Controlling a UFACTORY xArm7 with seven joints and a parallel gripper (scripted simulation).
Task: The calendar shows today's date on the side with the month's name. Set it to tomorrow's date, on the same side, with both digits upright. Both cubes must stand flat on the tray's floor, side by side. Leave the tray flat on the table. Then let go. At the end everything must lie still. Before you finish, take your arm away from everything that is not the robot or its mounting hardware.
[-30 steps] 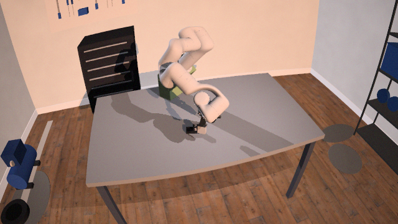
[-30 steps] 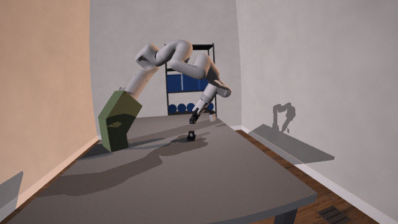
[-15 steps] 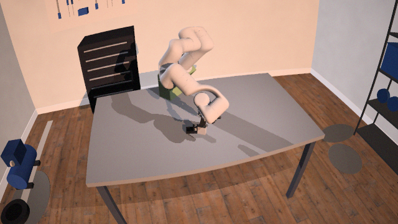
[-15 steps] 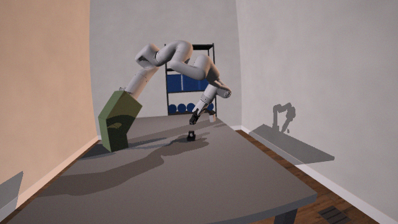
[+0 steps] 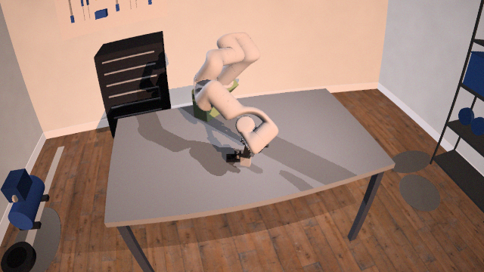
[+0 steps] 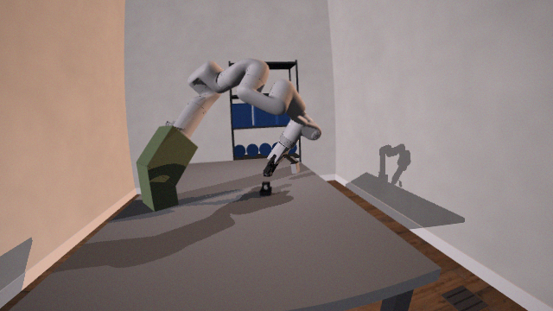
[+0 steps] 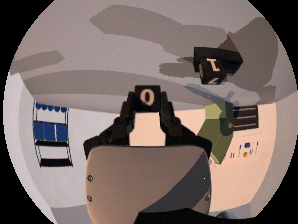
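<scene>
The jaws of the gripper (image 6: 269, 171) (image 7: 147, 107) are closed around a black cube (image 7: 147, 98) showing 0, above the table (image 5: 170, 181) (image 6: 259, 242) (image 7: 125, 45). Near it, the other cube (image 7: 210, 71) is at the dark tray (image 5: 230, 158) (image 6: 265, 193) (image 7: 231, 60) on the table; farther out stands the arm's green base (image 5: 200, 109) (image 6: 151, 181) (image 7: 216, 137).

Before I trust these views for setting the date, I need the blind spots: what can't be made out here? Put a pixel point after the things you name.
- Held cube (image 7: 147, 98): the wrist view shows its 0; faces against the gripper (image 7: 147, 102) are covered by the fingers.
- Cube in the tray: the wrist view shows a 1; its underside is hidden against the tray (image 7: 216, 51).
- Month name: not readable in any view; the tray is too small in top and exterior.
</scene>
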